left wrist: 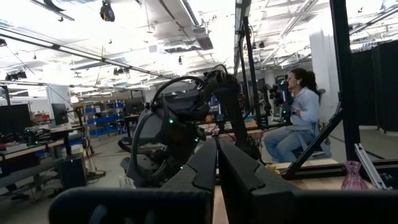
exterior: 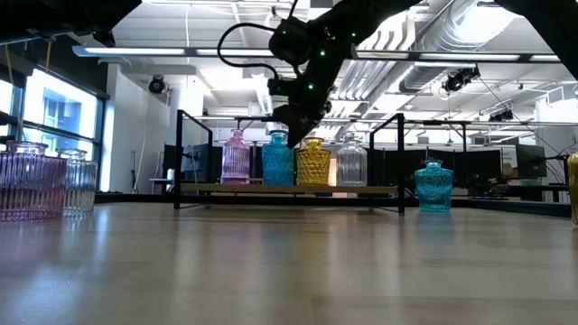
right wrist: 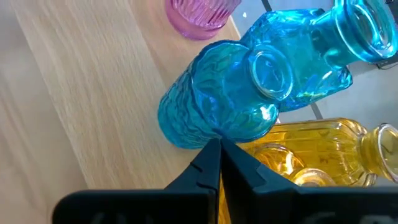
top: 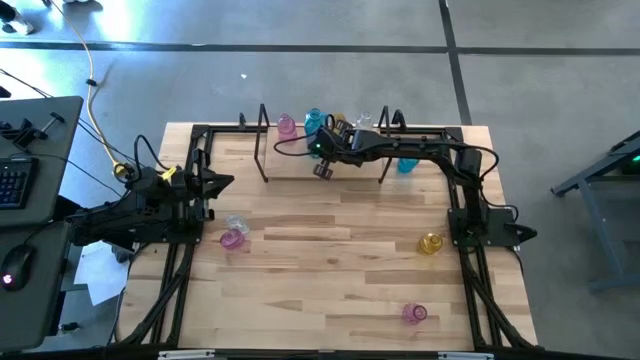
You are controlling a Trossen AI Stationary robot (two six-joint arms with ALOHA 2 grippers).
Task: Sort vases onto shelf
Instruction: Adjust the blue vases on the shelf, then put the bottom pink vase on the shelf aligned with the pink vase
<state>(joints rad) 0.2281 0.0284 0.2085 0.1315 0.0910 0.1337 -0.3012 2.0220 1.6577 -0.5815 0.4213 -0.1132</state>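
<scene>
On the shelf (exterior: 289, 189) at the table's (top: 330, 290) far edge stand pink, blue (right wrist: 217, 106), yellow (exterior: 313, 162) and clear vases in a row. The right gripper (right wrist: 219, 149), jaws together and empty, hovers just above the blue and yellow ones. The left gripper (left wrist: 217, 163) waits shut by the left edge; loose vases lie well apart on the open wood, save a pink and a clear one side by side.

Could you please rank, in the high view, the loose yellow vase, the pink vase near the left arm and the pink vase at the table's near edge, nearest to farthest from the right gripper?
From the right gripper:
1. Pink vase near the left arm.
2. Yellow vase, right side, only slightly farther.
3. Pink vase at the near edge.
</scene>
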